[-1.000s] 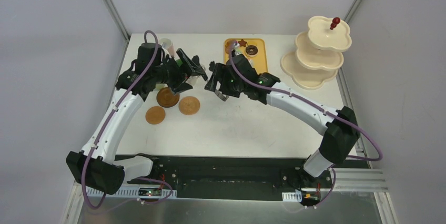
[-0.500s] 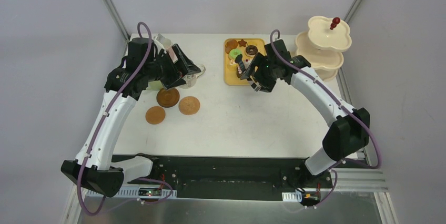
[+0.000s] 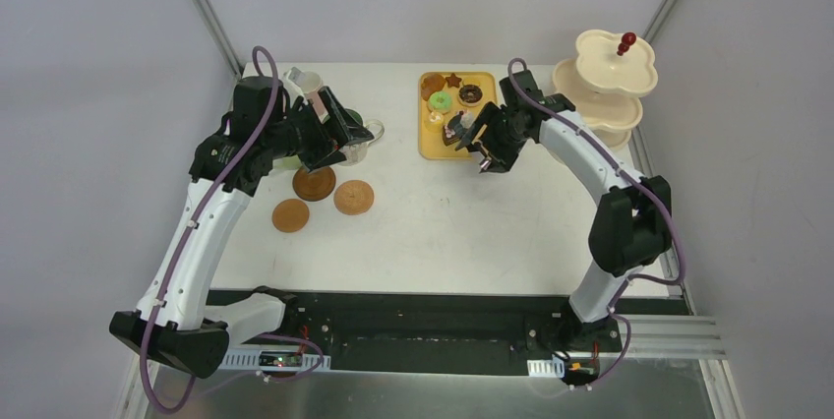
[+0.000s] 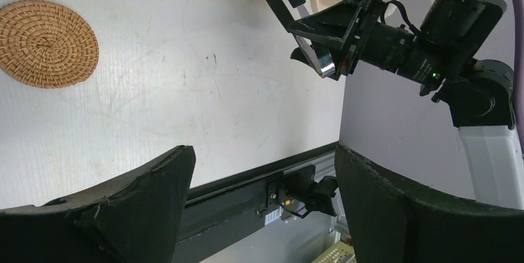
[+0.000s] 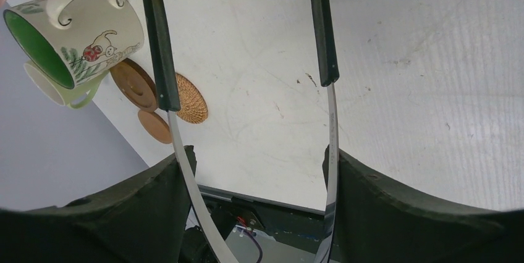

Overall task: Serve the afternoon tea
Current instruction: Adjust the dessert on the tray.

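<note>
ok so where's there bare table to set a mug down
Bare table from the three coasters across to the right arm, down to the near edge. Crowded: far left around mugs and left gripper; far right, tray beside stand.

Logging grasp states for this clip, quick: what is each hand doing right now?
Left hand: open, holding nothing.
Right hand: closed on the black tongs, whose two arms run between its fingers.

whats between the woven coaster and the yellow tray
Nothing: only bare white table lies between the woven coaster and the yellow tray, plain in the top view and the left wrist view.
</note>
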Controlling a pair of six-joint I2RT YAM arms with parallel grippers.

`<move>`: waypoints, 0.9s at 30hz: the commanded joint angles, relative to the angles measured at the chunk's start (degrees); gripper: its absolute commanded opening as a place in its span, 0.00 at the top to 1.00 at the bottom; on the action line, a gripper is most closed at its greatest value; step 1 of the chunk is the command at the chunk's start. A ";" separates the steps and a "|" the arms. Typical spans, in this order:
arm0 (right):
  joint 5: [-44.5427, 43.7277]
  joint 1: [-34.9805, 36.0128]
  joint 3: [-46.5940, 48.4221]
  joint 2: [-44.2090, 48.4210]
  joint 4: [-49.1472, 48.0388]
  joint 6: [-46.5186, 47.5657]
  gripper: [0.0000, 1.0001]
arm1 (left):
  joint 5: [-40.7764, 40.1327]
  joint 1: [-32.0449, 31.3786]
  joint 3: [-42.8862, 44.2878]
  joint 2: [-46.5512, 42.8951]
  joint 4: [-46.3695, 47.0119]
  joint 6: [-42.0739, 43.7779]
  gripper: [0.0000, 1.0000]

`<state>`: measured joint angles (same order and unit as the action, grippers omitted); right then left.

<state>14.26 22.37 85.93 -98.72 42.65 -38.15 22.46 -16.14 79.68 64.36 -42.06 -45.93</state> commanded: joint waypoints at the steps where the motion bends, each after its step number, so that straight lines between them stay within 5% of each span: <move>1: 1.01 0.01 2.48 -1.39 -1.23 -1.80 0.33 | 1.03 -0.12 -0.13 -1.69 0.42 1.60 0.14; 27: -37.02 13.75 21.44 -18.31 17.67 15.05 0.43 | 2.74 -0.12 2.90 -0.47 -2.28 4.93 0.15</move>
<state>-14.20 35.42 105.10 -117.64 53.60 -26.68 23.62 -16.14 80.55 63.61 -44.01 -42.70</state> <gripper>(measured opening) 0.729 0.857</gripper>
